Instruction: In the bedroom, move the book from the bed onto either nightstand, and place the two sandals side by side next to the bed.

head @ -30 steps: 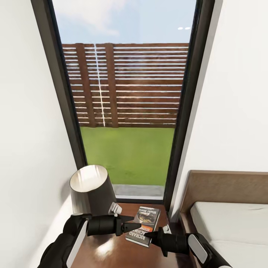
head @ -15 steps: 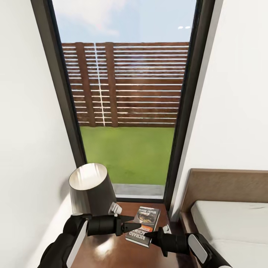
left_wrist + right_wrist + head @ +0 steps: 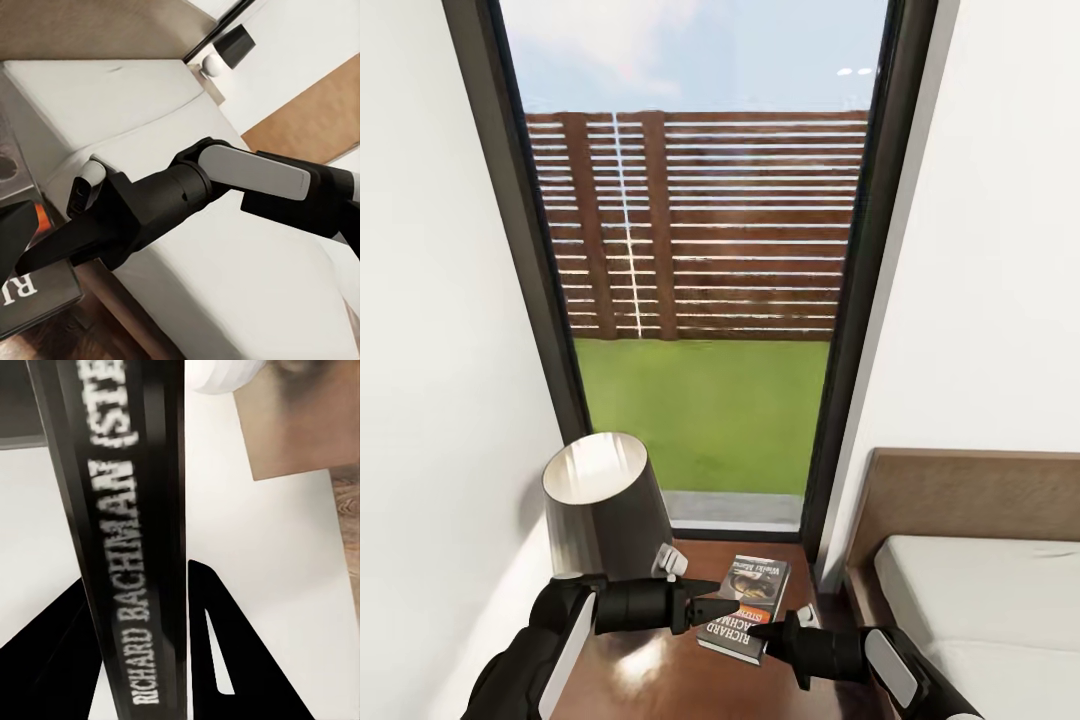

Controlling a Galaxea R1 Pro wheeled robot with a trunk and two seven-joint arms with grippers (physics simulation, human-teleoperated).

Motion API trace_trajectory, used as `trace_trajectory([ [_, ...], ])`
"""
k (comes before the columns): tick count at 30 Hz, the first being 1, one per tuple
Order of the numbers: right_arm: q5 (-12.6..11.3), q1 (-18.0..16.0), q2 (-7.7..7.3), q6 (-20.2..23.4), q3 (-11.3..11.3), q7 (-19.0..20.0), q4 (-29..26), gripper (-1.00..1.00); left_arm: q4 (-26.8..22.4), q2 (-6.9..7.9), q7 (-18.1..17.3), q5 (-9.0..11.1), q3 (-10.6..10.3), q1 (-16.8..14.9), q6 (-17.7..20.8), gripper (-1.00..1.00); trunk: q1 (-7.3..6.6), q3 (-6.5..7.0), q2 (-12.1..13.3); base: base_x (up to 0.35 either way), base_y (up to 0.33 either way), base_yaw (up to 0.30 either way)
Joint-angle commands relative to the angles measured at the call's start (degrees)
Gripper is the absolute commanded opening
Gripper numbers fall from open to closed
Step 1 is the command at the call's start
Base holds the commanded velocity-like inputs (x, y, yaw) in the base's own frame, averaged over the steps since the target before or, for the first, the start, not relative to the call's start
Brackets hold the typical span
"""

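**Book over the nightstand, between two tools**

The book (image 3: 744,608) lies over the glossy dark-brown top of the nightstand (image 3: 660,670), near its right edge, with the cover up and the orange band and the white lettering "RICHARD" readable. From the head view it cannot be told whether it rests flat on the worktop or is lifted a little at its near corner.

The right tool (image 3: 772,632) reaches in from the right and is closed on the book's near right corner. In the right wrist view the black spine (image 3: 127,547), lettered "RICHARD BACHMAN", runs between the two dark fingers (image 3: 214,645), one on each side of it.

The left tool (image 3: 728,602) reaches in from the left, its pointed tip over the book's left edge. Whether its jaws are wide or narrow cannot be told. In the left wrist view the right arm (image 3: 225,180) stretches across the bed's off-white mattress (image 3: 247,300).

On the far left of the nightstand stands a lamp with a dark shade (image 3: 605,505), tilted. Just right of the nightstand is the bed (image 3: 980,590) with its brown headboard (image 3: 970,495). Behind, a tall dark-framed window (image 3: 700,260) shows a slatted fence and grass.
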Motion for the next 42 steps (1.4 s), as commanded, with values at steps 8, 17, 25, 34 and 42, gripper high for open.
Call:
trace_trajectory([
  [8, 0.0, 0.0, -0.06, 0.0, 0.3, 0.3, 0.0, -1.00, 0.0, -0.03, 0.1, 0.2, 0.0, 0.0, 0.4, 1.00, 1.76, -1.51, -3.3, 0.000, 0.000, 0.000],
  [17, 0.1, 0.0, -0.06, 0.0, 0.2, 0.3, 0.0, -1.00, 0.0, -0.08, 0.2, 0.2, 0.0, 0.0, 0.4, 1.00, 3.74, -3.12, -6.9, 0.000, 0.000, 0.000],
  [25, 0.1, 0.0, -0.05, 0.0, 0.3, 0.3, 0.0, -1.00, 0.0, -0.09, 0.2, 0.1, 0.0, 0.0, 0.4, 1.00, 5.50, -4.56, -10.1, 0.000, 0.000, 0.000],
  [34, 0.1, 0.0, -0.04, 0.0, 0.3, 0.3, 0.0, -1.00, 0.0, -0.09, 0.2, 0.1, 0.0, 0.0, 0.4, 1.00, 7.47, -6.17, -13.7, 0.000, 0.000, 0.000],
  [42, 0.1, 0.0, -0.01, 0.0, 0.3, 0.3, 0.0, -1.00, 0.1, -0.09, 0.2, 0.1, 0.0, 0.0, 0.4, 1.00, 9.23, -7.61, -16.9, 0.000, 0.000, 0.000],
])
